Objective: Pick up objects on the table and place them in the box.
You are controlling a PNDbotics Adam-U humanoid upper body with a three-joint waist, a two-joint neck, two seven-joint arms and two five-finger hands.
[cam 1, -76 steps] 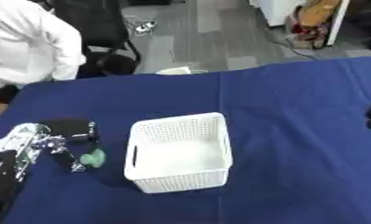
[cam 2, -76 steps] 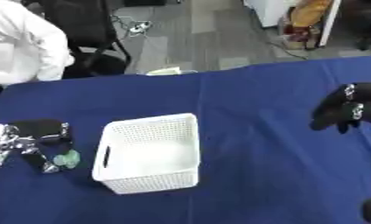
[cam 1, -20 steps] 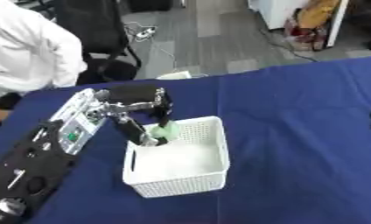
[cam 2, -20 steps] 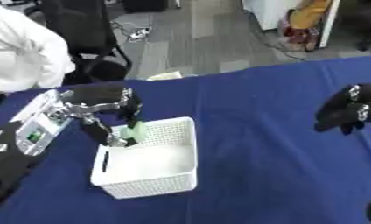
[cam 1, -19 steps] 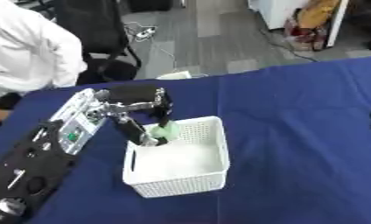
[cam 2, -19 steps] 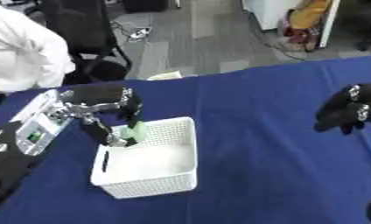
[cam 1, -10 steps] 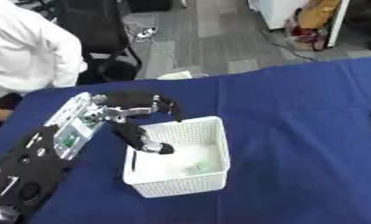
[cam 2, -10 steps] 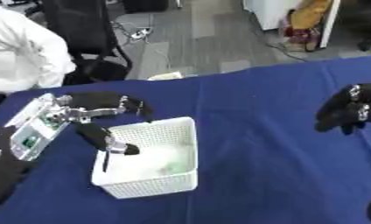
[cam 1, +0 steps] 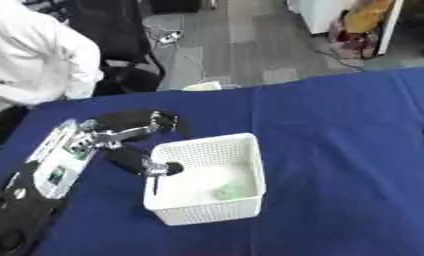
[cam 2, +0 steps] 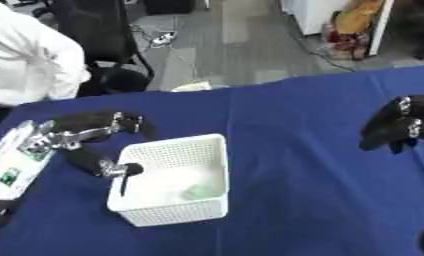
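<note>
Leftmost, found the left hand [cam 1: 144,145] spread open just beside the white box's [cam 1: 247,172] left wall, holding nothing, with a small green object [cam 1: 225,191] lying inside on the box floor. Farther right, saw the right hand [cam 2: 392,127] hanging above the blue counter [cam 1: 347,150], well apart, fingers seemingly curled on nothing. Judged a risk of a finger catching the rim on withdrawal and dragging or tipping the box; made out no readable writing.
</note>
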